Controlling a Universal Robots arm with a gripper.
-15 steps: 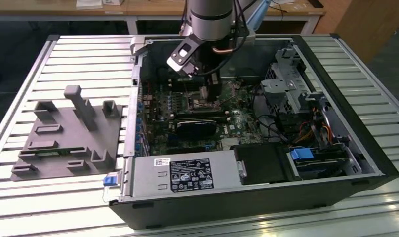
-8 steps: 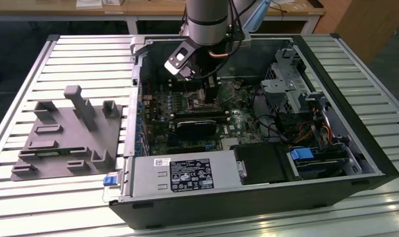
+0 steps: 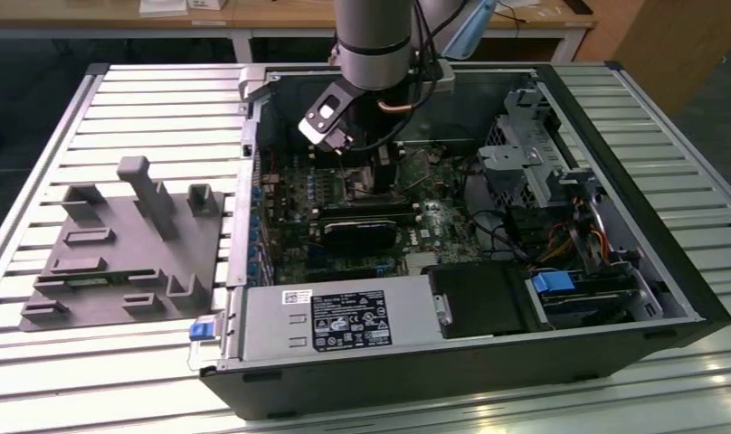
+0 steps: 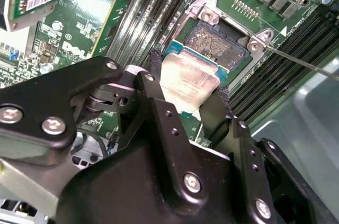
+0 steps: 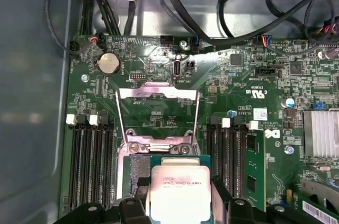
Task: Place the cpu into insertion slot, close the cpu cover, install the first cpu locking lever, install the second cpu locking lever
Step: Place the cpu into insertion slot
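Note:
My gripper [image 4: 185, 97] is shut on the cpu [image 4: 186, 82], a silver-tan square chip pinched at two opposite edges by the black fingers [image 4: 153, 94]. The chip hangs just above the insertion slot [image 4: 220, 44] and covers part of it; the slot's dark centre still shows beyond the chip. In the first wrist view the cpu [image 5: 177, 189] sits over the slot [image 5: 139, 167], and the cpu cover [image 5: 157, 92] stands flipped open past it. A thin locking lever [image 4: 304, 64] sticks out beside the socket. In the exterior view the gripper [image 3: 345, 152] reaches down inside the computer case [image 3: 462, 362].
Black memory slots [image 5: 90, 166] flank the socket on both sides. A green card [image 5: 254, 171] stands close by, and cables [image 5: 222, 1] run along the case wall. A grey fixture [image 3: 124, 244] lies on the slatted table at the exterior view's left. The power supply [image 3: 329, 325] and drive cage [image 3: 535, 163] line the case.

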